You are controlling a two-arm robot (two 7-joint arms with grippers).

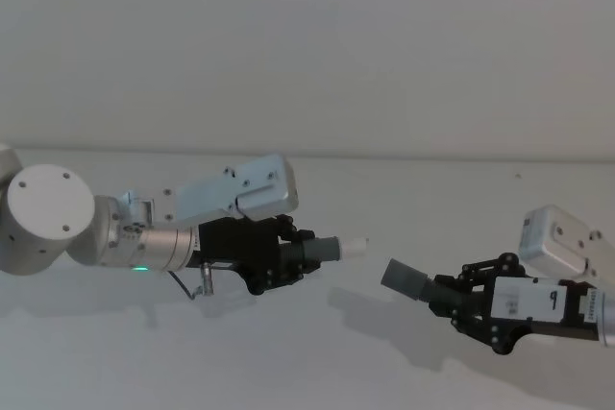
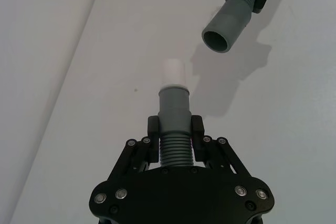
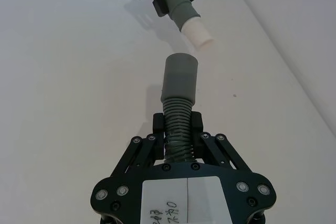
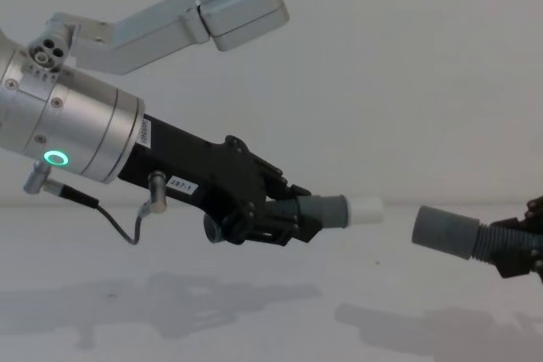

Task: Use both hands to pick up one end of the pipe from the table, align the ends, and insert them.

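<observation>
Left gripper (image 1: pixel 300 254) clamps a white-tipped cuff (image 1: pixel 338 248); right gripper (image 1: pixel 452 297) clamps an open-mouthed cuff (image 1: pixel 405 280), near, apart, above the table (image 1: pixel 317 343).

A plain pale grey wall (image 1: pixel 307 45) is seen behind a white matte counter (image 1: pixel 317 352). Soft shadows are cast on the counter, and nothing much else is shown, really.

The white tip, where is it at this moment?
The white tip sticks out of the grey cuff held by the left gripper, above the table, facing the open cuff in the right gripper, not touching it.
</observation>
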